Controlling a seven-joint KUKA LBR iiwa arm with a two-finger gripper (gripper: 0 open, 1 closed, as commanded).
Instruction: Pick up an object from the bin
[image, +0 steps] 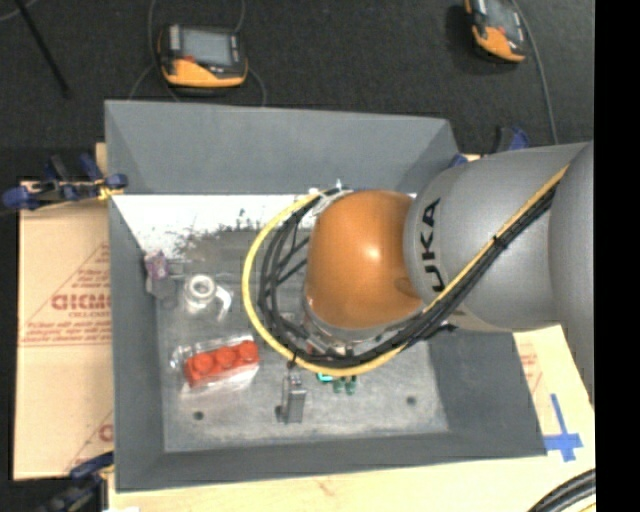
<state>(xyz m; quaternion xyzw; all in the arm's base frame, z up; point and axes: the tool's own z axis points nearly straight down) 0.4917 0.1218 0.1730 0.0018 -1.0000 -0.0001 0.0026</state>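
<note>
Grey sheet metal is making up the bin (130, 300), its sloping walls smooth and its flat floor scuffed, with dark specks gathering toward the far-left corner. The arm (500, 250) is reaching in from the right as a fat silver-grey barrel, bending down over the middle of the floor. A glossy orange cover (355, 260) is doming over its wrist, and black and yellow cables (262, 270) are looping round its left side.

The gripper (318, 358) is hanging under that dome, mostly hidden, and I cannot tell whether it is wide or narrow. Just beside it a small dark grey block (292, 402) is lying on the floor, its long axis running from the gripper toward the near wall. A little green piece (340, 384) is peeking out below the cables.

Well to the left, a red packet (220, 362) in crinkly clear plastic is lying lengthwise across the bin, its right end tilting slightly toward the far wall. Behind it a shiny pale ring (200, 290) is sitting flat, with a purplish scrap (155, 268) near the left wall.
</note>
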